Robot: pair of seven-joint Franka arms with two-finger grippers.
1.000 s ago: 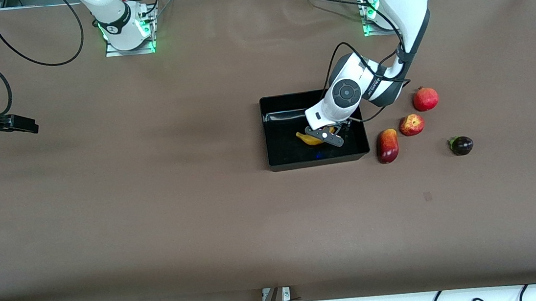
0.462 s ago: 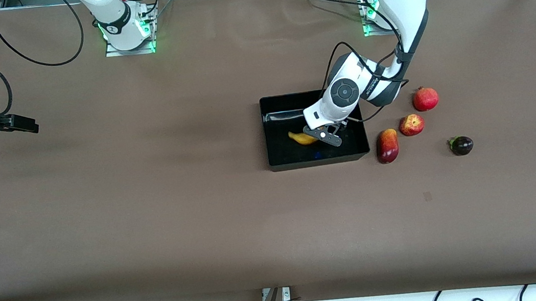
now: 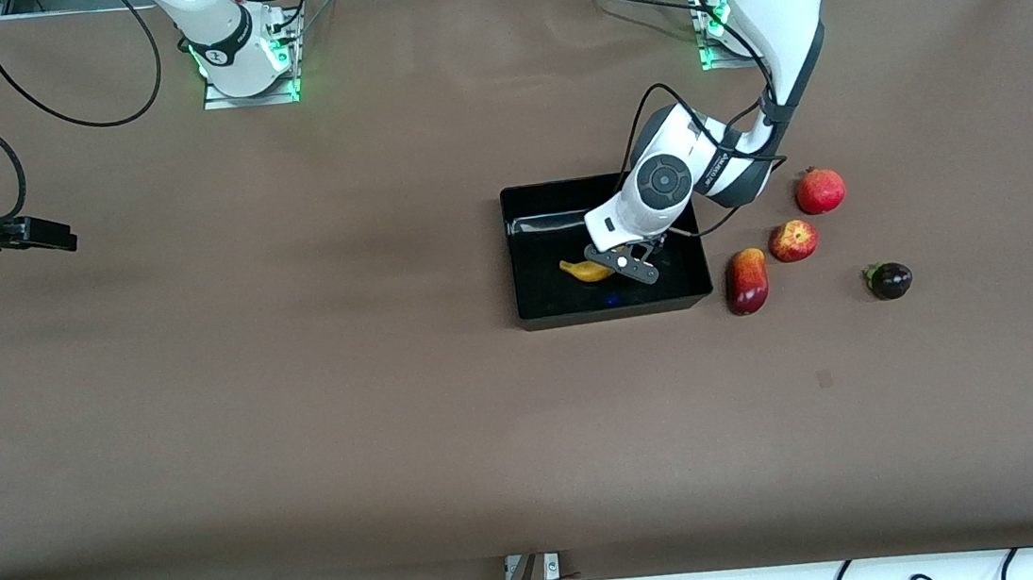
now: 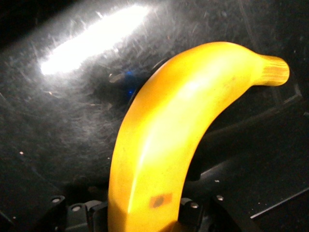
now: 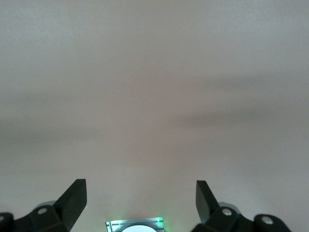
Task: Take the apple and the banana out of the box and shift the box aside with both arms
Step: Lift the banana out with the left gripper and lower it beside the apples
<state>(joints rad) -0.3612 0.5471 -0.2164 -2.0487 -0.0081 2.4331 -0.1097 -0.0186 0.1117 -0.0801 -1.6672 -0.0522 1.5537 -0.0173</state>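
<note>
The black box stands near the table's middle, toward the left arm's end. My left gripper is down inside it, shut on the yellow banana, which sticks out over the box floor. In the left wrist view the banana fills the space between my fingers, low over the glossy black floor. The red-and-yellow apple lies on the table beside the box, toward the left arm's end. My right gripper waits open and empty over the right arm's end of the table, and its wrist view shows only bare table.
A red pomegranate lies just farther from the camera than the apple. A red-yellow mango lies next to the box's wall. A dark purple fruit lies farther toward the left arm's end.
My left gripper has closed on the banana in the box. The right gripper has shifted very slightly.
</note>
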